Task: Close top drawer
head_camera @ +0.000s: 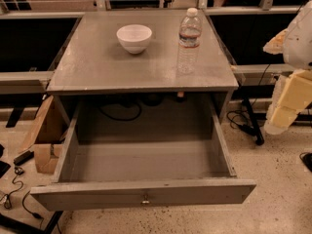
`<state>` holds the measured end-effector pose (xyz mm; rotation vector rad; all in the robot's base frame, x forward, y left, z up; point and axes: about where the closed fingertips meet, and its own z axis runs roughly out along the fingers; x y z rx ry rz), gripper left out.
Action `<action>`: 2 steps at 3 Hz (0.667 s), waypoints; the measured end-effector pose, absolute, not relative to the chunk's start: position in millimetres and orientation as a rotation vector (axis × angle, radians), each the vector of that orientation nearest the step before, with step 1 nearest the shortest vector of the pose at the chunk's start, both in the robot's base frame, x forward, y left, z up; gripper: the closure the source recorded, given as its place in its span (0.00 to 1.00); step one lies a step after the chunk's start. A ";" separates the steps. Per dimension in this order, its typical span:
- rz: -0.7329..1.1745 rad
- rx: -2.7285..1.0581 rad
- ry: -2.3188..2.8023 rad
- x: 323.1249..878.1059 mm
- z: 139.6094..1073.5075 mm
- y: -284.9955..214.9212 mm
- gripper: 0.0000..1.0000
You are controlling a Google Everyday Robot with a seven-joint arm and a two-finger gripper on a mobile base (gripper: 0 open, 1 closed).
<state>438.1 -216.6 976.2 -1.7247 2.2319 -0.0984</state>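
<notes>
The top drawer [141, 191] of the grey cabinet is pulled far out toward the camera. Its deep grey box has a black cable and a few small things at the back inside. Its long flat front panel carries a small brass knob [145, 199] at the centre. The two lower drawers are hidden beneath it. My gripper [285, 106] hangs at the right edge of the view, on the white and yellowish arm. It is to the right of the cabinet, level with the drawer's back, and well apart from the drawer. It touches nothing.
A white bowl [134, 37] and a clear water bottle [189, 40] stand on the cabinet top [97, 67]. Cardboard boxes [46, 135] and cables [14, 189] lie on the floor at left. A black stand leg and cables [251, 126] are at right.
</notes>
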 end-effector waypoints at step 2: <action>-0.091 -1.735 2.215 434.9 956.8 -211.0 0.00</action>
